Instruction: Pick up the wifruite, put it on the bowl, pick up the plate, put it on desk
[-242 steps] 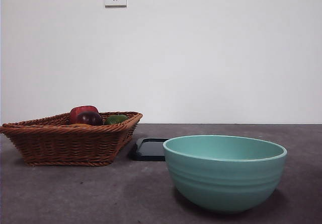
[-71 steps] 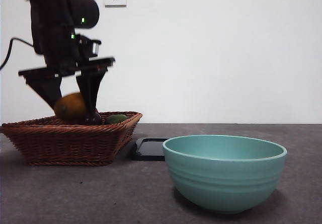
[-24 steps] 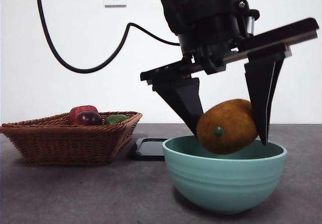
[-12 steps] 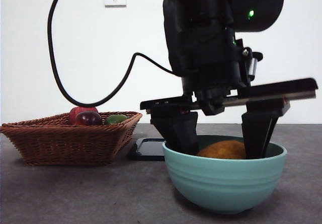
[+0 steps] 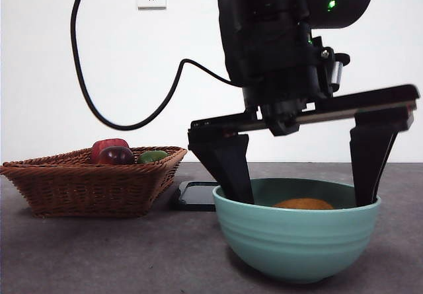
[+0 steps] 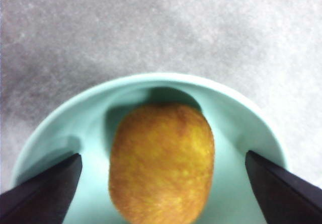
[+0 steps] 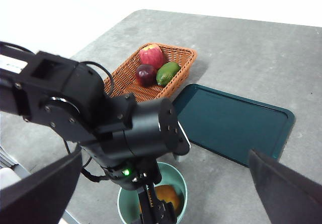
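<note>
The orange-brown wifruite (image 5: 304, 204) lies inside the teal bowl (image 5: 297, 241), only its top showing over the rim. My left gripper (image 5: 304, 198) reaches down into the bowl, open, its jaws wide on either side of the fruit and clear of it. In the left wrist view the wifruite (image 6: 161, 161) rests on the floor of the bowl (image 6: 236, 108) between the spread jaws of the left gripper (image 6: 161, 196). My right gripper (image 7: 163, 194) hangs high above the table, open and holding nothing. The dark plate (image 7: 231, 123) lies flat on the desk (image 5: 99, 254), behind the bowl.
A wicker basket (image 5: 86, 182) at the left holds a red fruit (image 5: 108, 146), a dark purple fruit (image 5: 117, 155) and a green fruit (image 5: 153, 156). The plate's edge (image 5: 195, 195) shows between basket and bowl. The left arm's cable (image 5: 119, 119) loops above the basket.
The left gripper lowered the wifruite into the bowl, then spread its jaws. The fruit left the jaws and now rests lower in the bowl.
</note>
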`<state>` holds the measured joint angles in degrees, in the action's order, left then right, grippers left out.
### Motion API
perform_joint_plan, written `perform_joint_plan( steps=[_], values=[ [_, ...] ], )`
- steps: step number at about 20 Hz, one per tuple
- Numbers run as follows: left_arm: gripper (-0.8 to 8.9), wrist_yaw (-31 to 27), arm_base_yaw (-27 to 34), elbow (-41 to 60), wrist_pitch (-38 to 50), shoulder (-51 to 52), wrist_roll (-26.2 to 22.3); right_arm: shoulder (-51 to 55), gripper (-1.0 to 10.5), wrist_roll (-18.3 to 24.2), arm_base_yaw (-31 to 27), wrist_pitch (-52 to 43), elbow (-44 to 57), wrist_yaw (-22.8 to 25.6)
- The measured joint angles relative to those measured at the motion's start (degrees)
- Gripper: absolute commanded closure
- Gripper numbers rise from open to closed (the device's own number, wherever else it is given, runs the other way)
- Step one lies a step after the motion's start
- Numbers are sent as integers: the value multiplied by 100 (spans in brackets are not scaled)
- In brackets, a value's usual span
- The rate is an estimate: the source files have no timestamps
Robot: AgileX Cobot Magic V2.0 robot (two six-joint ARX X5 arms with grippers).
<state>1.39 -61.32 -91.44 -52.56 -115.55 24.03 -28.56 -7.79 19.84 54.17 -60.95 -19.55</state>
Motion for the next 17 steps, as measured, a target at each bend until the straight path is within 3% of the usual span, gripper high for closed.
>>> perform_joint_plan(
  steps=[6, 11, 17],
  values=[
    [273, -17, -9, -654, -363, 286, -109, 0, 381, 0, 0, 0, 0, 4],
    [274, -57, -11, -715, -879, 1502, -197, 0, 381, 0, 0, 0, 0, 4],
    [279, -835, -33, -723, -1613, 3112, -422, 0, 381, 0, 0, 0, 0, 4]
  ],
)
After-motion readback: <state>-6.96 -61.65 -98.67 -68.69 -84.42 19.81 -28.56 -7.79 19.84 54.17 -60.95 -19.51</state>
